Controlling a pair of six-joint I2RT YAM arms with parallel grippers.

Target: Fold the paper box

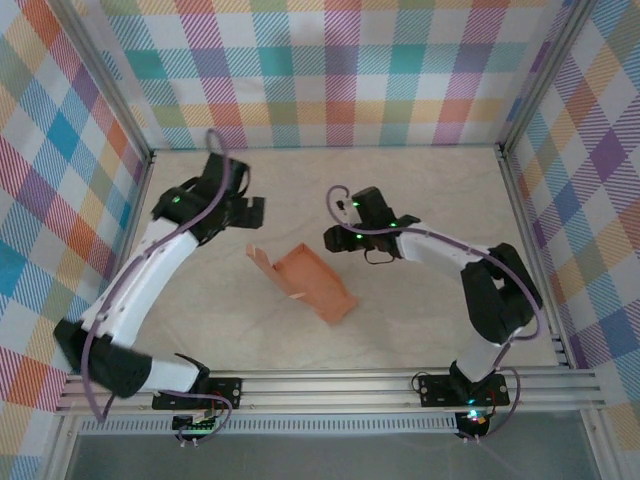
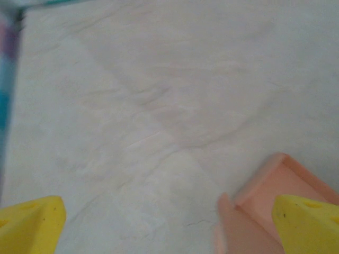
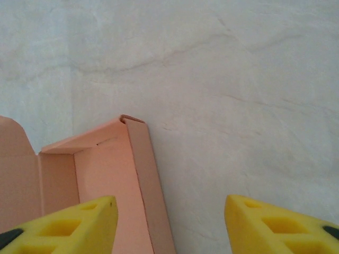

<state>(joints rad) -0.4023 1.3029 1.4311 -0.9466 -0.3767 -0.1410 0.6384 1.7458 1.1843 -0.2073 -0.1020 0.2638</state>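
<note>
Your paper box (image 1: 312,280) sits near the middle of the table (image 1: 430,320). It is a salmon-orange card tray, partly folded, with its side walls raised and one flap standing at its 10 o'clock end. Its long axis runs from 10 to 4 o'clock. Your left gripper (image 1: 248,212) hangs off the box's 10 o'clock, jaws wide, holding nothing. Your right gripper (image 1: 333,238), at 1 o'clock, is moderately parted, gripping nothing.

The salmon-orange thin-card paper box (image 1: 312,283), its walls partly raised, blocks the middle of the cream table (image 1: 430,185), with open surface around it out to the plaid cloth walls (image 1: 330,70).
</note>
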